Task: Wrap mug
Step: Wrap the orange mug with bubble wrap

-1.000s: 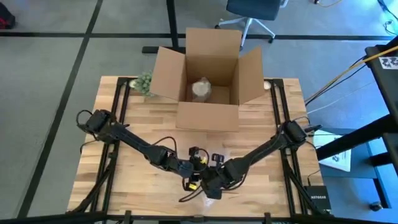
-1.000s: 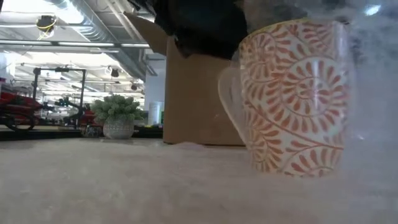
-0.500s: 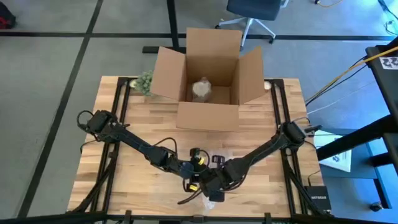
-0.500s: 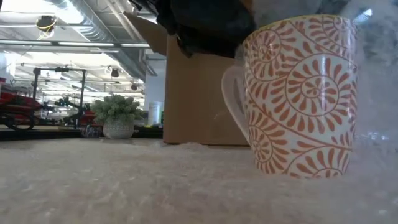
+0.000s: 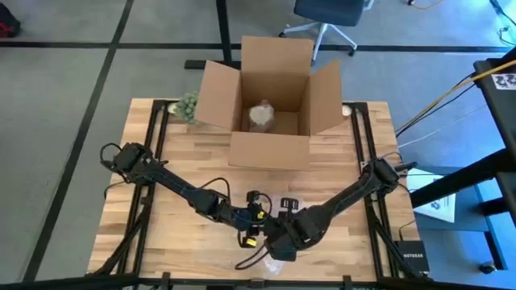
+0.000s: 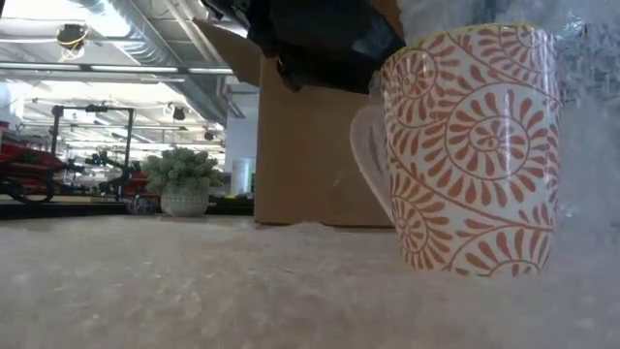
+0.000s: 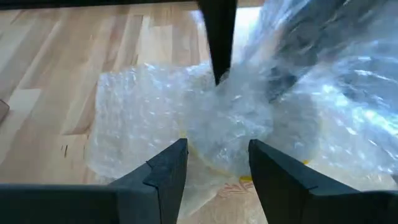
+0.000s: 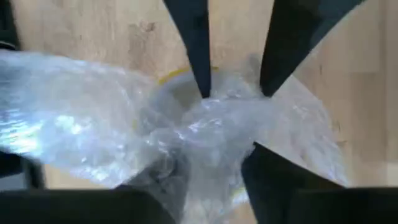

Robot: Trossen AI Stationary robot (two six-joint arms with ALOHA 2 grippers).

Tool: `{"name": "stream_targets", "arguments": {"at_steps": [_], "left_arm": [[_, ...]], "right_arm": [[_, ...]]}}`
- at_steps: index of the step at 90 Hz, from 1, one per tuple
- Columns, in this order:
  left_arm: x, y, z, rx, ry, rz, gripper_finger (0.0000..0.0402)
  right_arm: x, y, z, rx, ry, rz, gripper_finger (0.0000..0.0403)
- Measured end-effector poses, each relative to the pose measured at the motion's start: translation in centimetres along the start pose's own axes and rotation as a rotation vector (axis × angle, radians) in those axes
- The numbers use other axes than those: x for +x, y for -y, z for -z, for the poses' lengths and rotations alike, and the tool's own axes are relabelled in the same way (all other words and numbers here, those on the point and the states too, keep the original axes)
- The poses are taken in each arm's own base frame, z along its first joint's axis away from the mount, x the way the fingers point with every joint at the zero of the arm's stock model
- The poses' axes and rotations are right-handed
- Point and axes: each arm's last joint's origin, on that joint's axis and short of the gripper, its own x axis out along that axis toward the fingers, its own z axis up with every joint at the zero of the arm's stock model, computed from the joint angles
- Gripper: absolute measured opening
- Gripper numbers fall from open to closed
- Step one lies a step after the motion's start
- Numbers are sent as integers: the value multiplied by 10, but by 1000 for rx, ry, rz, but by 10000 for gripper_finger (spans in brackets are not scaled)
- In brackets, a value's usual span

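The mug (image 6: 470, 145), white with an orange swirl pattern, stands upright on bubble wrap (image 6: 194, 291) near the table's front edge. Its handle (image 6: 366, 160) faces left in the low view. The wrap rises up its right side (image 6: 586, 145) and bunches over its mouth (image 7: 236, 118). Both grippers meet above the mug, fingers pointing at each other: my left gripper (image 7: 217, 168) is open and my right gripper (image 8: 214, 186) is shut on the bunched wrap. In the high view the arms (image 5: 270, 234) hide the mug. My left gripper holds its two fingers apart at the mug's mouth (image 7: 217, 134), pinching no wrap. It comes in slanting down from the table's left. The wrap stays draped over the standing mug. My right gripper has the bunch of wrap (image 8: 214, 140) between its two fingers, coming slanting down from the table's right, opposite my left fingers (image 8: 194, 50). The mug's yellow rim (image 8: 169, 76) shows just under the bunch.
An open cardboard box (image 5: 270, 101) with a wrapped item inside stands at the far middle of the table. A small potted plant (image 5: 187, 105) sits by the box's left flap. Bare wood lies to the left and right of the arms.
My right gripper has moved a little toward the table's near edge, still at the wrap. The mug has slid with it toward the near edge and stays upright. The wrap now stands higher against its right side.
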Motion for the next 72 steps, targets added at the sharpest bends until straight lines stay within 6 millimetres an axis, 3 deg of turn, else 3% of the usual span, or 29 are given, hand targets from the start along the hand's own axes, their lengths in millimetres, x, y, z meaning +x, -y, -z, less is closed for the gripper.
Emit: {"name": "stream_targets", "arguments": {"at_steps": [23, 34, 46, 58, 72], "left_arm": [[0, 0, 0, 0, 0, 0, 154], [0, 0, 0, 0, 0, 0, 154], [0, 0, 0, 0, 0, 0, 154], [0, 0, 0, 0, 1, 0, 154], [0, 0, 0, 0, 0, 0, 154]], "right_arm": [[-42, 5, 9, -26, -40, 93, 170], [-48, 3, 13, -26, 42, 181, 170], [-51, -9, 2, -26, 186, 87, 169], [-33, -16, 1, -45, 190, 47, 147], [11, -18, 9, -37, 124, 46, 91]]}}
